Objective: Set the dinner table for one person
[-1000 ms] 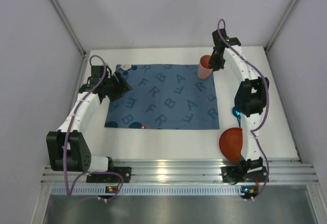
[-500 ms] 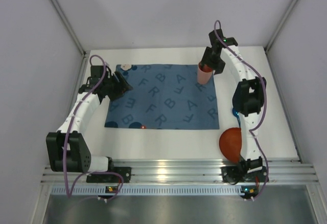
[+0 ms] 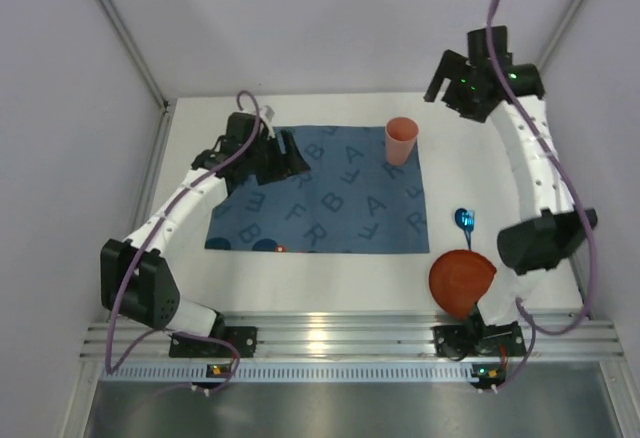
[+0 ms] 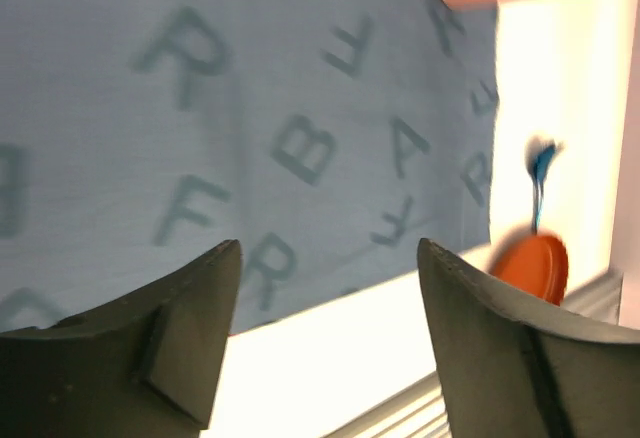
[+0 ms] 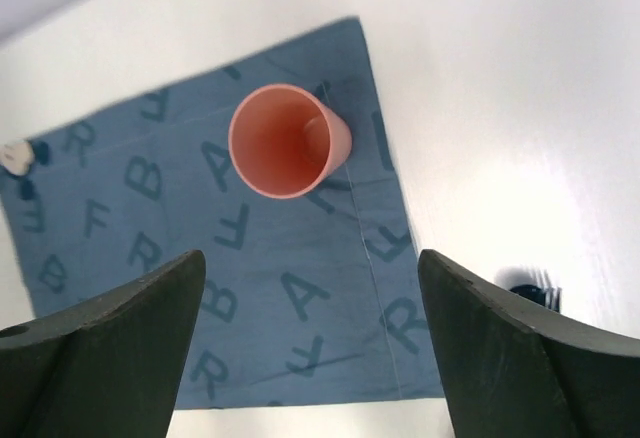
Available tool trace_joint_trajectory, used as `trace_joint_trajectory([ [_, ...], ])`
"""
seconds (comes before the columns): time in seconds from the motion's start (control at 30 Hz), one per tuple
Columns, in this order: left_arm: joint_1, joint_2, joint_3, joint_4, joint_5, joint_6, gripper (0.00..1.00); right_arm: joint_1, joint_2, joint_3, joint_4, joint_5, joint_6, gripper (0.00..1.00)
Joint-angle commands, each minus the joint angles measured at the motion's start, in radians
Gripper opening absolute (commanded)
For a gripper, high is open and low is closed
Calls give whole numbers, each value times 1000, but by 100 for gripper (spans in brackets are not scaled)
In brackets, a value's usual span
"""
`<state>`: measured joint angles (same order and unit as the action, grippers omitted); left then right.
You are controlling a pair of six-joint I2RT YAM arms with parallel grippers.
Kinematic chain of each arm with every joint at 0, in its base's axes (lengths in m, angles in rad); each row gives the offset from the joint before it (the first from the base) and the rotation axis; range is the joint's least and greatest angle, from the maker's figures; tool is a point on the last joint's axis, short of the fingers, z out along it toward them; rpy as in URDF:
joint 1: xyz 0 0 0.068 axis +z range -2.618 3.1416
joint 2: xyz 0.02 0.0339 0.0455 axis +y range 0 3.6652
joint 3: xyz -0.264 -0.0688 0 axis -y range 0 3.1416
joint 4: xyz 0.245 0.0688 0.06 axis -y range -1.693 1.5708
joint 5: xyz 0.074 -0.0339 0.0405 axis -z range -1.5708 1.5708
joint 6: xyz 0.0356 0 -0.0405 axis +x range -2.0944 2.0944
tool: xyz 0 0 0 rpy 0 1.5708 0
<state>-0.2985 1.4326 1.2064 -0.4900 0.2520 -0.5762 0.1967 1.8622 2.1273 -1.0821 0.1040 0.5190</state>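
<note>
The dinner table point(image 3: 330, 276) is a white tabletop carrying a dark blue letter-printed mat point(image 3: 320, 198). A salmon cup point(image 3: 401, 140) stands upright on the mat's far right corner, free of both grippers; the right wrist view looks down into the cup point(image 5: 288, 140). My right gripper point(image 3: 447, 86) hangs high behind and to the right of it, open and empty point(image 5: 310, 268). My left gripper point(image 3: 292, 158) hovers over the mat's far left part, open with nothing between its fingers point(image 4: 328, 258).
A blue spoon point(image 3: 464, 221) lies on the table right of the mat, with an orange-red plate point(image 3: 461, 280) nearer the ribbed rail point(image 3: 330, 333). A small white item point(image 5: 15, 155) sits at the mat's far left corner. Walls close in the back and both sides.
My right gripper opened, let go of the cup and rose away to the far right. The cup stays standing on the mat. My left gripper swung right, over the mat.
</note>
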Motion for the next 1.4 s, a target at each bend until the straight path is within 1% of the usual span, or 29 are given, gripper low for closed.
trace_joint_trajectory([
  [0.0, -140, 61, 88, 45, 4, 10, 78, -52, -240, -129, -2, 56, -11, 89],
  [0.03, -219, 77, 102, 47, 3, 9, 80, -55, -330, -174, -1, 63, -11, 90],
  [0.07, -256, 116, 113, 53, 3, 4, 81, -69, -377, -267, -2, 71, -5, 91],
  [0.1, -293, 138, 130, 68, 6, -5, 82, -75, -420, -314, -2, 68, -2, 93],
  [0.13, -359, 159, 137, 74, 13, -13, 84, -79, -504, -358, -2, 68, 1, 94],
  [0.17, -388, 205, 143, 80, 21, -20, 85, -92, -544, -445, -4, 59, 10, 95],
  [0.2, -443, 225, 157, 85, 32, -31, 85, -100, -582, -484, -7, 53, 13, 95],
  [0.23, -471, 250, 163, 88, 36, -37, 85, -109, -654, -519, -10, 45, 18, 96],
  [0.27, -499, 287, 170, 94, 41, -36, 86, -121, -687, -577, -18, 39, 21, 98],
  [0.3, -555, 304, 180, 99, 44, -30, 86, -129, -719, -602, -24, 37, 22, 100],
  [0.37, -608, 362, 196, 97, 36, -21, 86, -150, -797, -656, -44, 36, 21, 100],
  [0.4, -657, 379, 211, 97, 30, -14, 86, -155, -819, -667, -50, 34, 22, 100],
  [0.47, -700, 437, 243, 97, 26, -16, 85, -166, -870, -685, -70, 25, 13, 100],
  [0.5, -740, 457, 258, 96, 24, -16, 85, -164, -880, -685, -82, 28, 13, 100],
  [0.7, -852, 620, 410, 82, 3, -31, 84, -178, -926, -641, -162, 34, -10, 100],
  [0.87, -899, 756, 548, 28, -51, -34, 82, -177, -934, -587, -214, 8, 6, 100],
  [1.0, -919, 830, 611, -15, -111, -54, 79, -177, -931, -555, -233, -10, 0, 100],
  [1.1, -924, 873, 640, -36, -170, -83, 75, -158, -934, -547, -239, -9, -5, 100],
  [1.13, -926, 888, 645, -48, -184, -93, 69, -148, -936, -549, -239, -4, -8, 100],
  [1.2, -924, 899, 642, -51, -206, -119, 63, -134, -939, -552, -240, 3, -10, 100],
  [1.23, -926, 907, 637, -42, -204, -126, 51, -119, -939, -552, -240, 13, -11, 100],
  [1.3, -926, 919, 636, -27, -194, -137, 37, -102, -942, -552, -242, 25, -17, 100],
  [1.33, -929, 924, 639, -16, -188, -140, 26, -83, -942, -549, -246, 43, -17, 100],
  [1.37, -927, 931, 644, -15, -185, -146, 8, -76, -940, -547, -246, 51, -20, 100],
])
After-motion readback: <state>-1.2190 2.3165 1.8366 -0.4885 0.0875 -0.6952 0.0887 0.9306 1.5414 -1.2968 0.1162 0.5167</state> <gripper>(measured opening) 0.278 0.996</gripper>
